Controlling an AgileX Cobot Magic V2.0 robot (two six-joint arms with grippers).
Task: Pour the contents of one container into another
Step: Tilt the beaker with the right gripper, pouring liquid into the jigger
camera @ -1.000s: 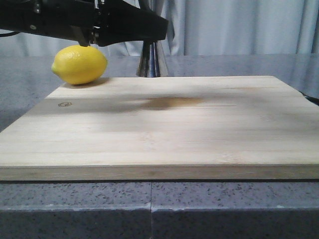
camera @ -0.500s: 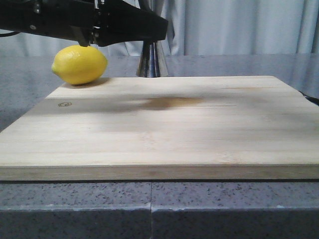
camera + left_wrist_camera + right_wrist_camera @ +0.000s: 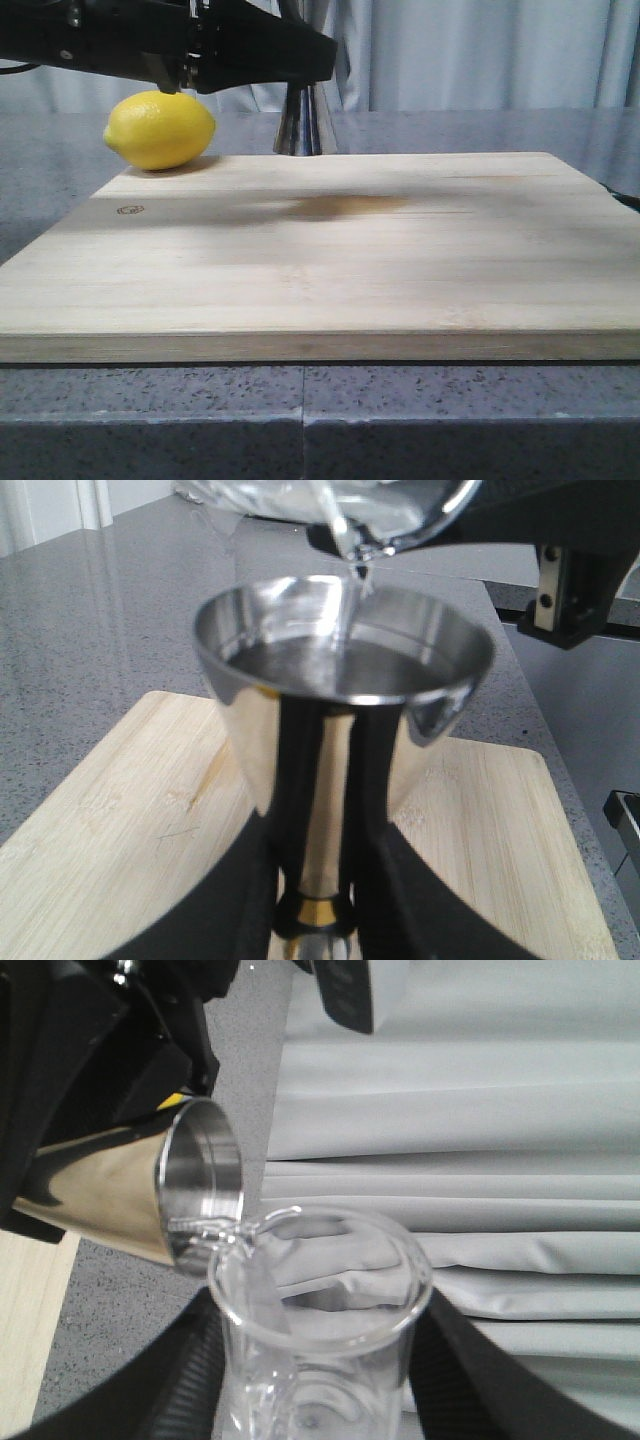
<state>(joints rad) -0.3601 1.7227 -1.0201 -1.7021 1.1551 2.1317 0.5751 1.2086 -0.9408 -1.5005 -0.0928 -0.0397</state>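
Starting at the left of the front view, we see a yellow lemon resting on the far left corner of the wooden cutting board, which lies on the speckled grey counter; a black arm crosses above the lemon, and just to the right of it the lower cone of the steel jigger shows behind the board's far edge. Against the pictures from a second and half a second ago we find no change here: lemon, board, arm and jigger sit in the same places. In the left wrist view the left gripper has its two black fingers closed on the narrow waist of the jigger at its gold band, so the jigger stands upright between them with its upper cup above the fingers, and clear liquid is already in the cup. Over the far rim of that cup the tilted glass beaker has its lip lowered, with a thin clear stream falling from it into the jigger. In the right wrist view the right gripper grips the beaker between its dark fingers, one on each side of the glass wall, and the beaker's lip touches or nearly touches the jigger's rim, beyond the fingertips.
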